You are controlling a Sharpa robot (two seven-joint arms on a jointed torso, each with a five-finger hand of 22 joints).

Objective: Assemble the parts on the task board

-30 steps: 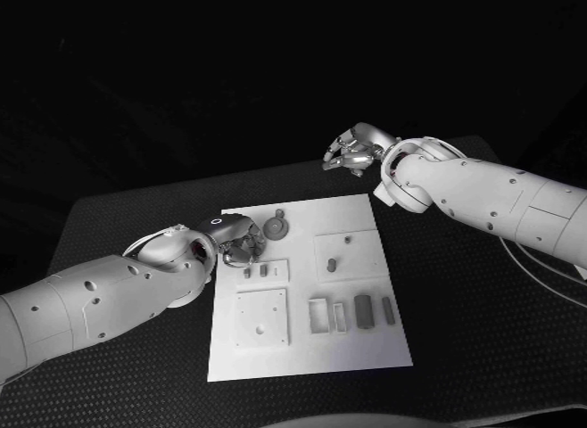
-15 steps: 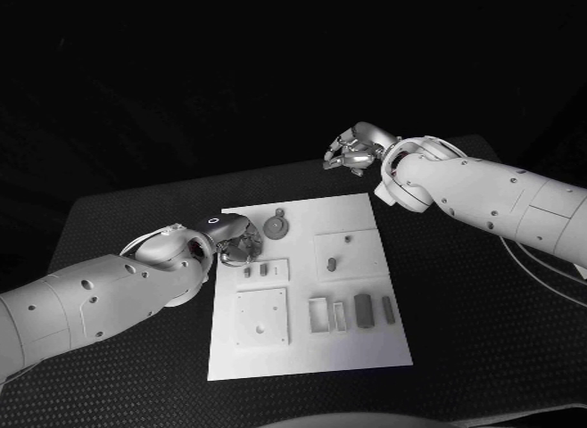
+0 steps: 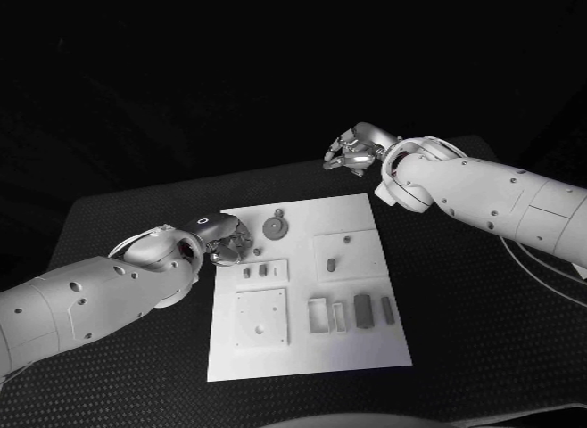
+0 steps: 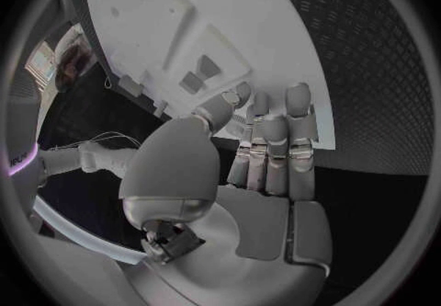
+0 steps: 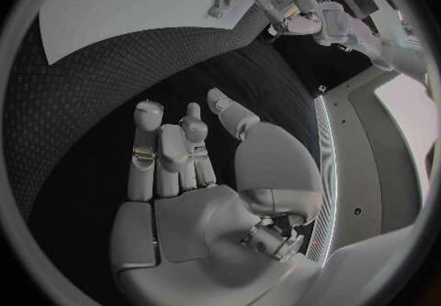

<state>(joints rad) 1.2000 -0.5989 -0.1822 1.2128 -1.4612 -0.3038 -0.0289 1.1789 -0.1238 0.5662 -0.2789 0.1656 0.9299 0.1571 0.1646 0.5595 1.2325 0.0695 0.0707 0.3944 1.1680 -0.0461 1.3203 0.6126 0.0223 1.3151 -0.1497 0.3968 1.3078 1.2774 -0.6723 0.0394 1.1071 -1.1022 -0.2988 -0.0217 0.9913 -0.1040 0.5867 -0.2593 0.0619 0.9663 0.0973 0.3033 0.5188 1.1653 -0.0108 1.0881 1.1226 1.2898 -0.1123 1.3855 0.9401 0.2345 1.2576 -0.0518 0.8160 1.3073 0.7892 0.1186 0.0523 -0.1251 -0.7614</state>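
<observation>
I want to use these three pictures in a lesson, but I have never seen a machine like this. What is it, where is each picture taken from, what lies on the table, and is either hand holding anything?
It is a robot with two white arms, each ending in a silver many-fingered hand. One picture looks down from a camera on its head. The two round ones come from cameras at the wrists, just behind each hand.

On the black table lies a white plate, the task board, carrying small grey parts: a round part near the far end, and narrow pieces nearer the robot.

The left hand is at the board's left edge. The right hand is beyond the board's far end. In the wrist pictures both palms show bare, fingers straight and apart, holding nothing.
</observation>
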